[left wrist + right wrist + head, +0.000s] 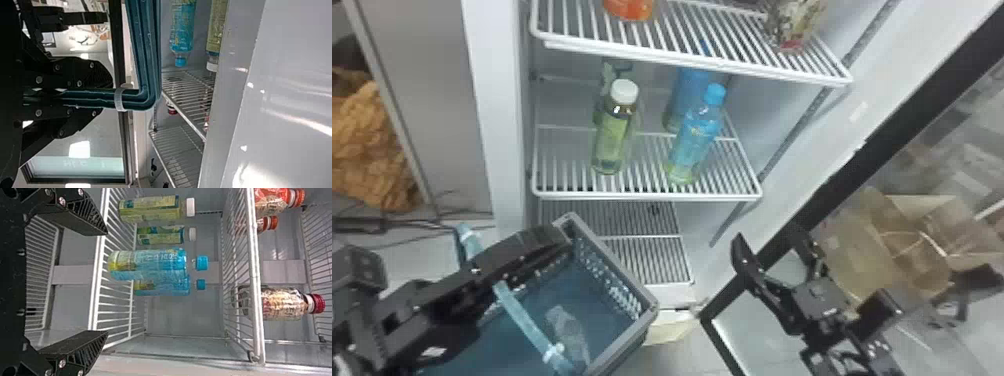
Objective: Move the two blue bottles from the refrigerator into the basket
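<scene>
On the middle refrigerator shelf (647,196), two blue bottles stand one behind the other: the front blue bottle (694,142) and the rear blue bottle (686,87). My right gripper (769,236) is open, low and to the right of them; in its wrist view, the right gripper (105,283) faces the front blue bottle (156,263) and rear blue bottle (162,288) with nothing between its fingers. My left gripper (544,242) is over the basket (632,345), at lower left before the refrigerator. In the left wrist view, the left gripper (103,96) is shut on the teal basket handle (135,98).
A green bottle with a white cap (614,132) stands left of the blue ones, another behind it. The upper shelf (692,57) carries more items and overhangs the bottles. The refrigerator's right wall (782,110) slants alongside. Cardboard boxes (872,250) are at the right.
</scene>
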Available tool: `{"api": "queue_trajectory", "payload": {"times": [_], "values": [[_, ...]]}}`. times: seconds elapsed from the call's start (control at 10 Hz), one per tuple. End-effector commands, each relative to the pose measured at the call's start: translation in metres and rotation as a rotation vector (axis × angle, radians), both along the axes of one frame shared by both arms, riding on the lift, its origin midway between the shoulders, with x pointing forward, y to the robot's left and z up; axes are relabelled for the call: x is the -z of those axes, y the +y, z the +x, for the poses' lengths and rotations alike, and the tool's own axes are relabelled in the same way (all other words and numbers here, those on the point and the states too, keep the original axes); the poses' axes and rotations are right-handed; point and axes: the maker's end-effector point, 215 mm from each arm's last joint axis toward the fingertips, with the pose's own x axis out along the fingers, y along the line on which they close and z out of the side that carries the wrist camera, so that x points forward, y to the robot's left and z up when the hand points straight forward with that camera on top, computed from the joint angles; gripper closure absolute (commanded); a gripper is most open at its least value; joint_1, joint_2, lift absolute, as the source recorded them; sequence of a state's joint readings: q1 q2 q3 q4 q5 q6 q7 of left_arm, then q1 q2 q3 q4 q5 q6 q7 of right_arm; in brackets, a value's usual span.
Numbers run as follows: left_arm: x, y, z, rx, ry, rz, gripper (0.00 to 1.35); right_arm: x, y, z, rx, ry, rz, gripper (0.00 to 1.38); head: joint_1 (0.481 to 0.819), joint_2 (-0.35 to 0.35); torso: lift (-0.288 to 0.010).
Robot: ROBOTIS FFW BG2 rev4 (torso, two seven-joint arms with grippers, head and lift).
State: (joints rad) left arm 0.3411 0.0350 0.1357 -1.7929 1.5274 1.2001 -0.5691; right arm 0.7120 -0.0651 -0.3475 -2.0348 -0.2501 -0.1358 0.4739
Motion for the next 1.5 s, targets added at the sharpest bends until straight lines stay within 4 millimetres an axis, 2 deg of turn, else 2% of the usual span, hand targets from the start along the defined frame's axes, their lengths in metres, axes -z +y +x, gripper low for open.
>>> {"api": "queue_trajectory", "payload": {"times": [0.0, 0.4, 0.7, 0.9, 1.4], "values": [[0.0, 0.0, 0.0, 0.0, 0.0, -0.001, 1.18, 0.001, 0.011, 0.017, -0.025, -0.004, 0.014, 0.17, 0.695, -0.35, -0.216], [-0.001, 0.0, 0.0, -0.001, 0.0, -0.003, 1.18, 0.011, 0.03, 0.057, -0.059, -0.006, 0.05, 0.17, 0.695, -0.35, -0.216], [-0.002, -0.001, 0.001, 0.001, -0.002, -0.004, 1.18, 0.005, 0.035, 0.09, -0.053, -0.035, 0.06, 0.17, 0.695, -0.35, -0.216], [-0.002, 0.0, 0.001, -0.001, -0.002, -0.003, 1.18, 0.014, 0.048, 0.113, -0.074, -0.018, 0.067, 0.17, 0.695, -0.35, -0.216], [-0.001, -0.001, -0.001, 0.007, -0.001, 0.0, 1.18, 0.007, 0.066, 0.157, -0.082, -0.041, 0.082, 0.17, 0.695, -0.314, -0.216]]}}
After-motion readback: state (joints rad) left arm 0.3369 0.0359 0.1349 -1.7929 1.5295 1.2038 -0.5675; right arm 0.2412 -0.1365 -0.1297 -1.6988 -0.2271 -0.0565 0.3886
